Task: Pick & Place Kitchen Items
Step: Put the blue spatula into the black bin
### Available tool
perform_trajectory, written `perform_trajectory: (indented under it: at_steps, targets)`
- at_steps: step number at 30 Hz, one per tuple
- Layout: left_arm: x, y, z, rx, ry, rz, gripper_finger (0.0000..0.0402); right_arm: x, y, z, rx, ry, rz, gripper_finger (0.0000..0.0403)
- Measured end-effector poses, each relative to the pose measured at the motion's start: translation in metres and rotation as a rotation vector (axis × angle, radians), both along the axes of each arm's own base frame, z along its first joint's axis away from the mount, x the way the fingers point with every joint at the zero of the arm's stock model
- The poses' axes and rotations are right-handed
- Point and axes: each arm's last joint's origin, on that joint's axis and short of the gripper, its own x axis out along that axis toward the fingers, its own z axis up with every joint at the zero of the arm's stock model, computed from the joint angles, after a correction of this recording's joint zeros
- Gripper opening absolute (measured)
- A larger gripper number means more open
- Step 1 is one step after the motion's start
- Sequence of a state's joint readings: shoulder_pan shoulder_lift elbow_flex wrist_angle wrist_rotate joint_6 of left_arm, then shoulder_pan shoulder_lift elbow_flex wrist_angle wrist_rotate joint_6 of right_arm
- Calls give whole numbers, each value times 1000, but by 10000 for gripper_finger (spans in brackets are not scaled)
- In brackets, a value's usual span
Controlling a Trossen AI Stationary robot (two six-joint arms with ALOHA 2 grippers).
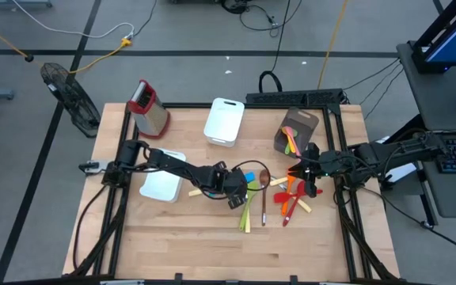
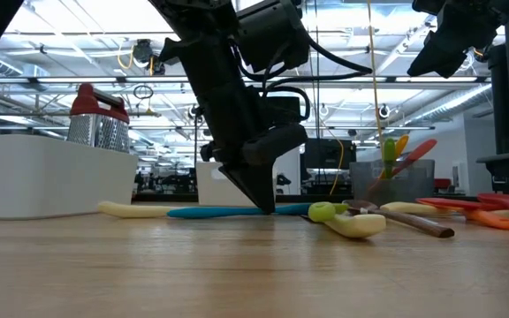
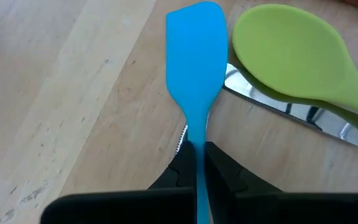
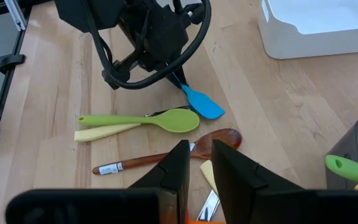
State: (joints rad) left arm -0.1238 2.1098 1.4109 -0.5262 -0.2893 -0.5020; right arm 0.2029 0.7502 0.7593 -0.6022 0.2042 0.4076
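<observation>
A blue spatula (image 3: pixel 194 56) lies low over the table's middle, with my left gripper (image 3: pixel 196 149) shut on it. Its blade (image 4: pixel 204 106) points toward the right arm and lies beside a green spoon (image 3: pixel 291 56) and a metal knife blade (image 3: pixel 291 109). A wooden spoon (image 4: pixel 166 155) and a cream handle (image 4: pixel 104 132) lie nearby. Red and orange utensils (image 1: pixel 295 198) lie scattered to the right. My right gripper (image 4: pixel 196 152) hangs high over the table's right side, its fingers a narrow gap apart with nothing between them. My left gripper pinches the spatula's handle (image 3: pixel 196 134) just behind the blade, between its two fingers (image 3: pixel 222 165). The fingers slant down from the table's left and lie across the handle. The spatula stays level right at the table top; whether it rests there I cannot tell.
One white tray (image 1: pixel 163 182) sits under the left arm and another (image 1: pixel 225 120) at the far middle. A box grater (image 1: pixel 149 107) stands at the far left. A dark holder (image 1: pixel 295 131) with several utensils stands at the far right. Bare wood lies along the near edge.
</observation>
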Motion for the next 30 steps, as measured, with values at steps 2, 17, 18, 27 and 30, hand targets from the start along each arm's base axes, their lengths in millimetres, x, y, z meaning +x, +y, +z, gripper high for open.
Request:
perform_trajectory:
  at_steps: [2, 17, 18, 27, 30]
  targets:
    - [0, 0, 0, 11, -1, 3, 3, 0, 0, 0, 0, 0, 0, 59]
    - [0, -1, 0, 32, -8, 4, 5, 0, 0, 0, 0, 0, 0, 59]
    - [0, -1, 0, 33, -8, 5, 4, 0, 0, 0, 0, 0, 0, 59]
    - [0, 2, 4, 69, -11, 15, 10, 0, 0, 0, 0, 0, 0, 59]
    - [0, 4, 5, 70, -9, 9, 4, 0, 0, 0, 0, 0, 0, 59]
